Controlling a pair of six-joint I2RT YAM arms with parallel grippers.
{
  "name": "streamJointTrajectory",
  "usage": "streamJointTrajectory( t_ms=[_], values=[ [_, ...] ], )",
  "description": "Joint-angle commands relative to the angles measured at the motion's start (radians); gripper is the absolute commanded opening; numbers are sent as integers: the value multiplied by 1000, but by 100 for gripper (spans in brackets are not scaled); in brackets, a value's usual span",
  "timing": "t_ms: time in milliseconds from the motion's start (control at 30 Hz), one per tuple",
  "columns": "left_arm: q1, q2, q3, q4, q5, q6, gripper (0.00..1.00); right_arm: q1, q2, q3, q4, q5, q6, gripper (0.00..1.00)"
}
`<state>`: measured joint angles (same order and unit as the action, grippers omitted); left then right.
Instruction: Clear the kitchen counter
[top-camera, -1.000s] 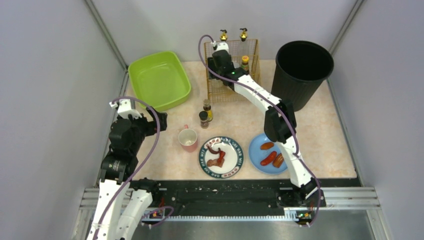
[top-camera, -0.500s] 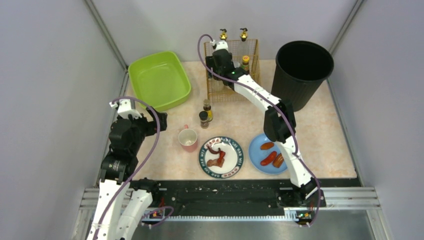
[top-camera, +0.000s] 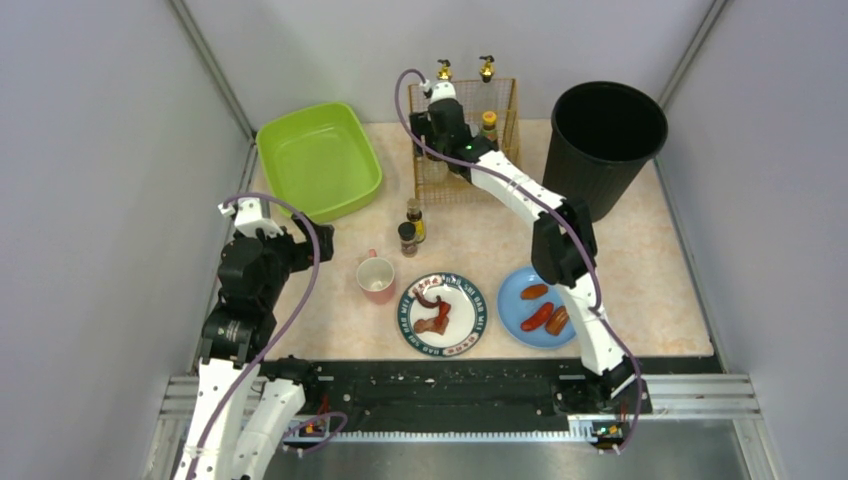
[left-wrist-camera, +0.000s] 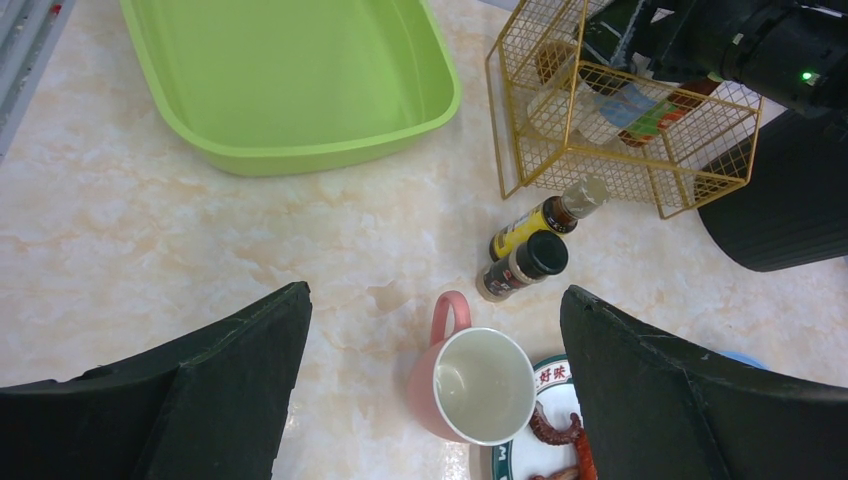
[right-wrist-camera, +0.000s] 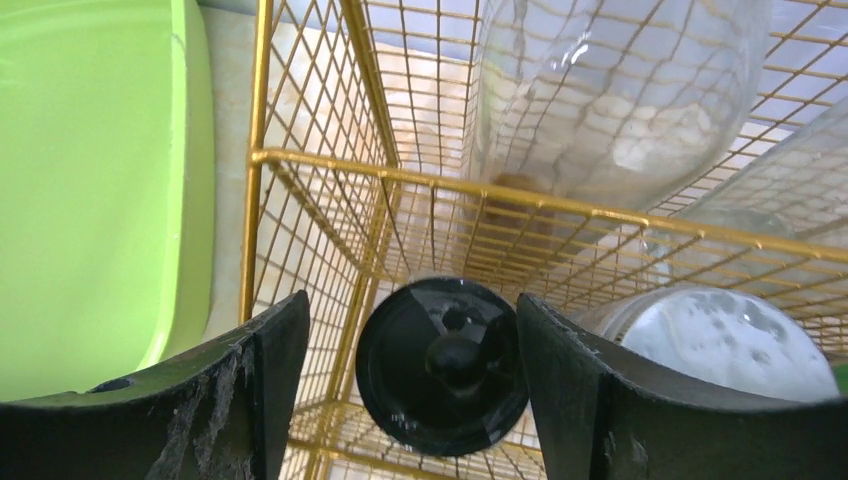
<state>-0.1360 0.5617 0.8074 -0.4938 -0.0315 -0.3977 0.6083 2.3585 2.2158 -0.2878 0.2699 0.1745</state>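
**Right gripper** (right-wrist-camera: 410, 320): jaws apart, straddling the black cap (right-wrist-camera: 442, 365) of a bottle that stands upright inside the gold wire basket (top-camera: 430, 185), at the top centre of the overhead view. A gap shows beside the left finger, so the cap is judged not clamped.

Directly below the basket in that view, just beside its near side, two spice bottles (top-camera: 408, 235) stand on the kitchen counter (top-camera: 660, 260), the pale marbled top filling the middle of the frame. Their long axes are vertical, caps upward.

**Left gripper** (left-wrist-camera: 435, 293): jaws wide apart and empty, hanging at centre left to the left of the pink mug (left-wrist-camera: 470, 385), with the bottles to its upper right.

Both arms are near the bottles; the right is probably nearer.
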Motion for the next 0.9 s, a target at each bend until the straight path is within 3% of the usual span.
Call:
streamJointTrajectory(
  t_ms=[0,367,600,633,667,867],
  values=[
    [7,9,3,25,-3,8,99,16,-161,-81,125,-10,-52,75],
    [7,10,2,24,-8,8,99,119,-384,-207,181,172,-202,76],
    [7,-2,3,21,-24,14,99,187,-599,-415,201,171,-233,78],
    [7,-73,2,22,-24,14,99,200,-625,-443,195,177,-239,78],
    [7,-13,3,23,-25,15,99,211,-649,-467,186,185,-243,78],
    [7,-3,2,23,-16,10,99,260,-811,-659,129,191,-212,79]
  ],
)
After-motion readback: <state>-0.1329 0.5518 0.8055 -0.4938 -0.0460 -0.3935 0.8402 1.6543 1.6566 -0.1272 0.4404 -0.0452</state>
